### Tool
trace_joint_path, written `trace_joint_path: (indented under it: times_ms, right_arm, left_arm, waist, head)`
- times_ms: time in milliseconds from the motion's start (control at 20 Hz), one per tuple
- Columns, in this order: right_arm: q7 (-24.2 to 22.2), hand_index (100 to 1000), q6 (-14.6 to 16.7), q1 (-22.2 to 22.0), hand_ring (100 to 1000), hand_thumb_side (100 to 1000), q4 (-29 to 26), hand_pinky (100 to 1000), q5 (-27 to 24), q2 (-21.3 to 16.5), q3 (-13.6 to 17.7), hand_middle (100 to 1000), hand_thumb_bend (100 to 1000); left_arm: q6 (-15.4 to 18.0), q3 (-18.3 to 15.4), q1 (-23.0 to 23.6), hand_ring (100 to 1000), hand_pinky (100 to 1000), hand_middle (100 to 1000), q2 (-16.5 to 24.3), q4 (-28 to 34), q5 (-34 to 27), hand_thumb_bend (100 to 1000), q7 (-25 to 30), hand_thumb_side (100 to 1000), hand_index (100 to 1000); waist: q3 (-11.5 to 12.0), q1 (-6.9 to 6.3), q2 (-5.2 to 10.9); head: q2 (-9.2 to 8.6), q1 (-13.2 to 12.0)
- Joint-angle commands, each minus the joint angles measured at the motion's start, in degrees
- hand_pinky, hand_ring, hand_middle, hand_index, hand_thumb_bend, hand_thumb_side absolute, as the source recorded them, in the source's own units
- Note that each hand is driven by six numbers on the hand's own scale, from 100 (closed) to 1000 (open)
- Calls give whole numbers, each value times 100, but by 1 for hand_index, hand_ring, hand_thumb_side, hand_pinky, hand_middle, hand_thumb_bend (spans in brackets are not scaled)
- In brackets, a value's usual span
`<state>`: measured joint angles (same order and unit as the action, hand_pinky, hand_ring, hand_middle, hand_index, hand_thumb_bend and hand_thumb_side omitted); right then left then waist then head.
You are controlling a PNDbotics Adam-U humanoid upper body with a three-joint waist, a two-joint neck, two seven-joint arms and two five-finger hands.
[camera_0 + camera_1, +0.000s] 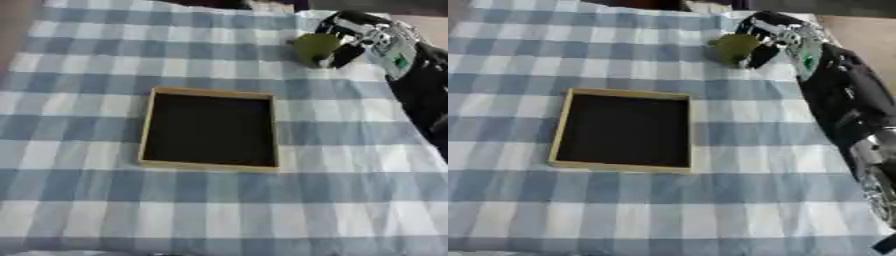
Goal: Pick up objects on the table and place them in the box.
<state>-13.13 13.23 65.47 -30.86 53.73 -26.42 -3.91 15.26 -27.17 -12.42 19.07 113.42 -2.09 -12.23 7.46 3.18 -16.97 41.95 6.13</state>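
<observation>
A round green object (315, 47) sits at the far right of the table, with my right hand (354, 37) curled around it from the right side. The right arm comes down the right edge of both views. A shallow rectangular box (210, 129) with a wooden rim and a dark inside lies in the middle of the table, holding nothing that I can see. The green object is well above and to the right of the box. My left hand appears in neither view.
A blue and white checked cloth (87, 200) covers the whole table. A pale object (706, 7) shows at the far edge, just left of my right hand. The table's right edge runs under my right arm.
</observation>
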Motion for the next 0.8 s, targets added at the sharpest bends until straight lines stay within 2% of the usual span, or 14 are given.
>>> trace_joint_path:
  times_ms: [50,200,450,650,800]
  right_arm:
    - [524,630,-96,57,643,100,0,703,338,-41,-13,544,270]
    - [829,611,33,21,610,100,-2,673,402,-12,-12,516,298]
    - [1242,539,254,-67,543,100,-289,617,1,-60,-20,454,286]
    - [1457,522,377,-129,523,100,-600,596,-216,-165,-112,438,299]
    - [1451,527,508,-189,525,100,-966,599,-378,-306,-190,443,306]
  left_arm:
    - [0,-2,-65,528,659,731,98,117,-35,100,26,522,834]
    - [-6,-2,-71,528,659,731,95,117,-39,100,31,523,834]
    - [-12,0,-76,528,659,731,95,117,-45,100,36,525,834]
    - [-12,1,-79,529,659,730,103,117,-46,100,41,523,834]
    - [-13,-1,-78,529,658,730,114,117,-45,100,37,522,834]
  waist:
    - [8,-39,79]
    - [2,-39,72]
    - [-15,-36,77]
    - [-18,-33,90]
    - [-23,-26,100]
  head:
    - [-73,10]
    - [-62,3]
    - [-48,0]
    - [-46,-8]
    - [-35,-22]
